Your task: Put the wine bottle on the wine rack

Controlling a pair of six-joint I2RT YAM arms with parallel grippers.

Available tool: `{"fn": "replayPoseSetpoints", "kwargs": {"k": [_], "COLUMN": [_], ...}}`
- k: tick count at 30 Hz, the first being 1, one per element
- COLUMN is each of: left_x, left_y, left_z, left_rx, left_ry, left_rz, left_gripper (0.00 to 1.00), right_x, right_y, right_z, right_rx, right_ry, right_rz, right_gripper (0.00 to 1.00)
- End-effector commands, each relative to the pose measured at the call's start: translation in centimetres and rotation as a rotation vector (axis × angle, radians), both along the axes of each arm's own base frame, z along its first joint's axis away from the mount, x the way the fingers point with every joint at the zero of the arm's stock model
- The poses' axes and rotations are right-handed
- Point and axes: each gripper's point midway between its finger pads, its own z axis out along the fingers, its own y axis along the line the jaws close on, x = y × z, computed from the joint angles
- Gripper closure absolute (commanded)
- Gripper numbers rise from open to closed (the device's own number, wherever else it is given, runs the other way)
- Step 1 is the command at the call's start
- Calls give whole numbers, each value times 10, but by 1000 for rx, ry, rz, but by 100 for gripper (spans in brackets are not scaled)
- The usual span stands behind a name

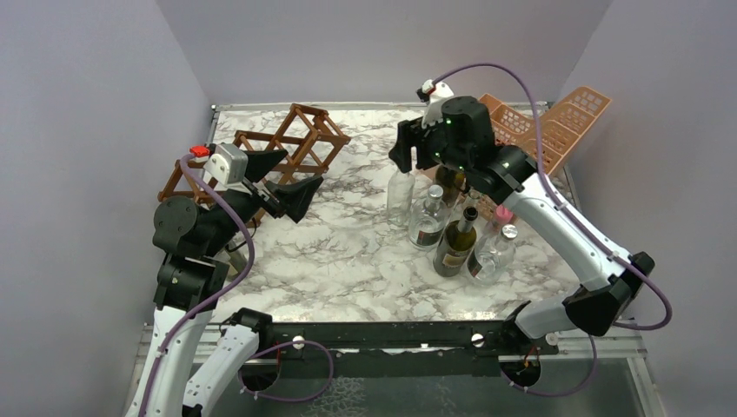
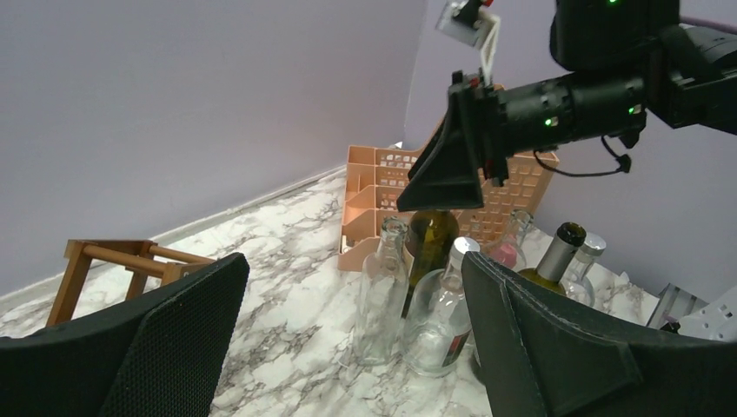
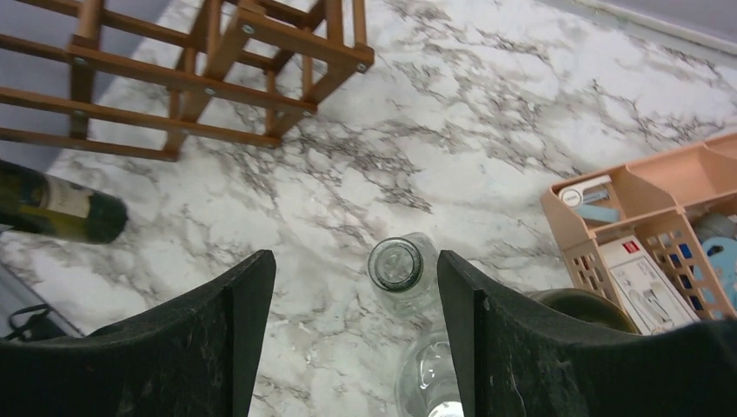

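Wine bottle (image 3: pixel 395 265) below right gripper (image 3: pixel 355 265)

Worktop (image 1: pixel 348 252): white marble pattern, grey veining. Wine rack (image 1: pixel 304 130), 10 o'clock: brown wood. Perforated basket (image 1: pixel 565 122), 1 o'clock: peach-orange. Wine bottle (image 1: pixel 455 246), 3 o'clock: dark green, cream label. Neighbouring bottle (image 1: pixel 400 195): clear glass. Fingers (image 3: pixel 235 321): black. Cable (image 1: pixel 488 64): purple.

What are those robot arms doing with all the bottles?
The right gripper hangs open just above a bunch of standing bottles. Its fingers are on either side of a clear glass bottle, right over its mouth, not gripping it. The left gripper is open and empty beside the wooden wine rack. A dark bottle stands upright near the rack.
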Motion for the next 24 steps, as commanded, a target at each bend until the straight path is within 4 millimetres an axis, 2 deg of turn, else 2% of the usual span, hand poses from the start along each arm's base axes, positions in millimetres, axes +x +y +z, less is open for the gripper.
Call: {"fn": "replayPoseSetpoints", "kwargs": {"k": [1, 7, 13, 20, 24], "left_x": [-6, -9, -9, -3, -1], "left_y": [-4, -6, -6, -10, -13], "left_z": [2, 0, -5, -11, -14], "left_rx": [17, 26, 33, 23, 17], "left_ry": [-33, -36, -25, 1, 20], "left_rz": [-35, -45, -48, -55, -69], "left_gripper": [1, 1, 1, 1, 1], "right_x": [20, 22, 24, 28, 29], "right_y": [-16, -2, -4, -3, 0], "right_z": [-24, -61, -86, -102, -104], "right_rx": [-160, -221, -275, -307, -310], "right_ry": [-10, 61, 95, 94, 79], "right_rz": [-170, -145, -175, -167, -143], "right_gripper": [29, 31, 38, 52, 59]}}
